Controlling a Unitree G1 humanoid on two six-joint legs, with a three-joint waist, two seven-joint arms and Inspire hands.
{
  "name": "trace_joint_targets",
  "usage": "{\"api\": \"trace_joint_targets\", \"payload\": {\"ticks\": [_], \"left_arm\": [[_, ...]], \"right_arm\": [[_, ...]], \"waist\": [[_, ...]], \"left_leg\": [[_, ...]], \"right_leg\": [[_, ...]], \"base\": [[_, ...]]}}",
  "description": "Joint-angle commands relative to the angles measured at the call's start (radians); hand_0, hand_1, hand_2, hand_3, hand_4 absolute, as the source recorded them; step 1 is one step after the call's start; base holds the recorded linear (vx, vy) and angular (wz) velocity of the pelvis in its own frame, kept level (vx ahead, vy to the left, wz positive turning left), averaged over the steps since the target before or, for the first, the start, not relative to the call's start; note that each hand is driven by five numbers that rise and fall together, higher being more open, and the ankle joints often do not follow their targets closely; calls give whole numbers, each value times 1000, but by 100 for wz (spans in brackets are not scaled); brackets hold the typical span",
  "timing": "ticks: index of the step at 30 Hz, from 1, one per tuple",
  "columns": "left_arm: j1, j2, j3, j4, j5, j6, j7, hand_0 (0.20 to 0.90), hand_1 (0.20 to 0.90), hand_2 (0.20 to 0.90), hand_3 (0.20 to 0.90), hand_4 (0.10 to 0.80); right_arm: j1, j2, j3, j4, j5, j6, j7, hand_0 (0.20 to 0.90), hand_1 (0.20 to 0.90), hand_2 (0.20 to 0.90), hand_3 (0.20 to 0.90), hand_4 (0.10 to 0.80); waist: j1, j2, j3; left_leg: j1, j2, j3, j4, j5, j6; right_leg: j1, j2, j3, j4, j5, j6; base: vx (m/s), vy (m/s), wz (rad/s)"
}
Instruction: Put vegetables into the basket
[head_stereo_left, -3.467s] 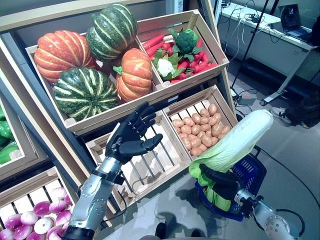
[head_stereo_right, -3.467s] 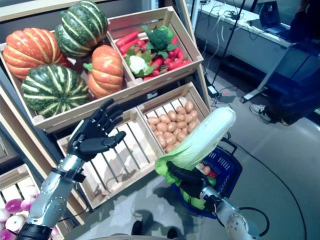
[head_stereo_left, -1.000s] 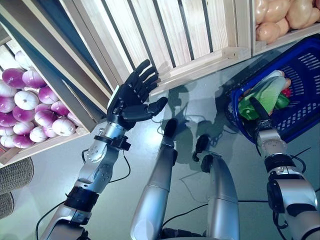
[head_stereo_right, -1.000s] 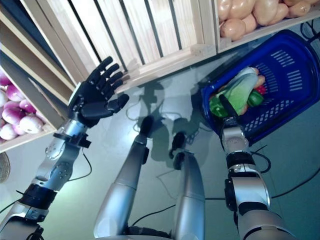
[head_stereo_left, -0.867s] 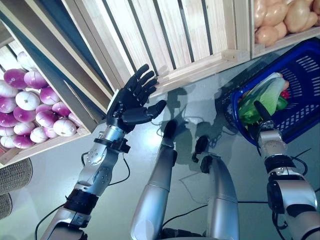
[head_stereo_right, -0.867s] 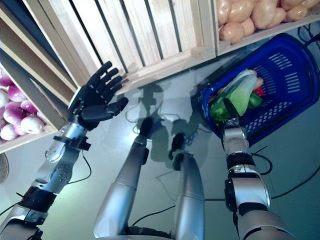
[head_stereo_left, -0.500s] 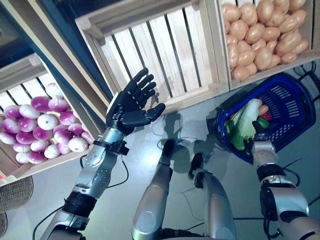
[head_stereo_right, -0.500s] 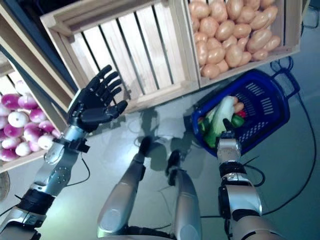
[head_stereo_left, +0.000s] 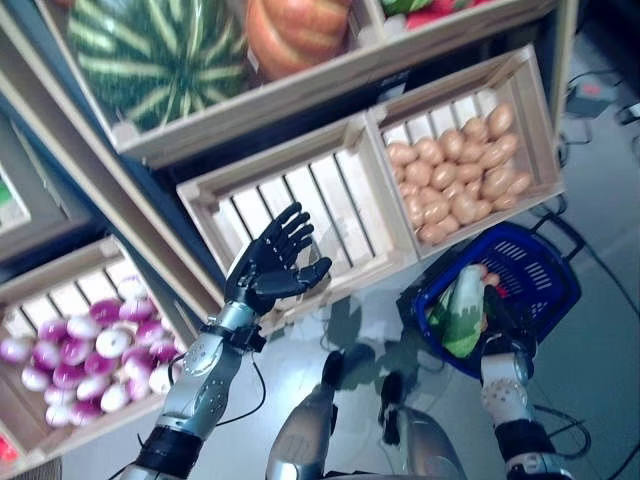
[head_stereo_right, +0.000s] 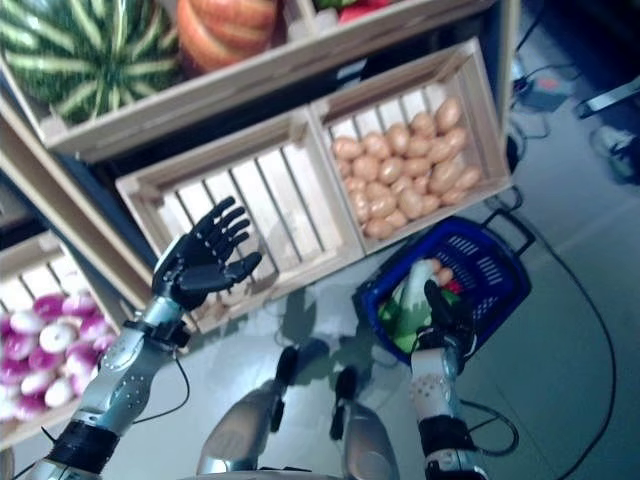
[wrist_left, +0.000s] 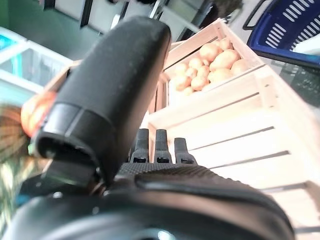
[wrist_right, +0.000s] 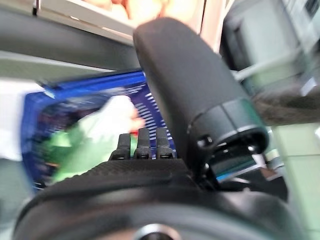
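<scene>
Blue basket (head_stereo_right: 497, 262) on the floor holds a pale green cabbage (head_stereo_right: 409, 297) — the right hand (head_stereo_right: 444, 311) sits at its rim, beside the cabbage; left hand (head_stereo_right: 200, 262) spread before an empty slatted crate (head_stereo_right: 245, 205)

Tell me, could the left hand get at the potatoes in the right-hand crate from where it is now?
Probably yes. The left hand is open, holds nothing, and is raised before the empty slatted crate. The potatoes lie uncovered in the neighbouring open-topped crate, with only the wooden divider between. It would need to reach across to the robot's right.
</scene>
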Motion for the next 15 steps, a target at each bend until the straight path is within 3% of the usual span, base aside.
{"api": "trace_joint_targets", "payload": {"ticks": [1, 8, 10, 14, 15], "left_arm": [[-7, -6, 14, 64, 155, -41, -74, 900, 900, 900, 900, 800], [2, 5, -45, 268, 255, 1, -102, 900, 900, 900, 900, 800], [-4, -19, -85, 403, 286, 6, -66, 900, 900, 900, 900, 800], [-24, -49, -114, 533, 380, 20, -67, 900, 900, 900, 900, 800], [-34, -63, -137, 616, 423, 4, -60, 900, 900, 900, 900, 800]], "right_arm": [[49, -83, 15, -50, -206, -60, 271, 900, 900, 900, 900, 800], [102, -130, 85, 65, -352, 40, 447, 900, 900, 900, 900, 800], [107, -132, 131, 172, -397, 98, 511, 900, 900, 900, 900, 800], [97, -111, 159, 321, -391, 152, 521, 900, 900, 900, 900, 800], [92, -103, 181, 412, -470, 140, 533, 900, 900, 900, 900, 800]], "waist": [[-29, -21, -175], [-74, -18, -233], [-86, -13, -248], [-92, -11, -252], [-97, -8, -253]], "left_leg": [[11, 5, 18, -57, 39, -19], [71, 25, 71, -81, 20, -28], [96, 37, 90, -93, 9, -32], [108, 44, 104, -89, -3, -33], [113, 47, 108, -90, -7, -32]], "right_leg": [[53, -9, -24, -111, 162, -17], [99, -23, 10, -175, 185, -2], [116, -30, 18, -193, 189, 5], [119, -34, 22, -187, 181, 7], [119, -36, 24, -184, 178, 8]], "base": [[46, 58, -19], [56, 68, -19], [78, 75, -6], [41, 52, -17], [38, 80, -5]]}}
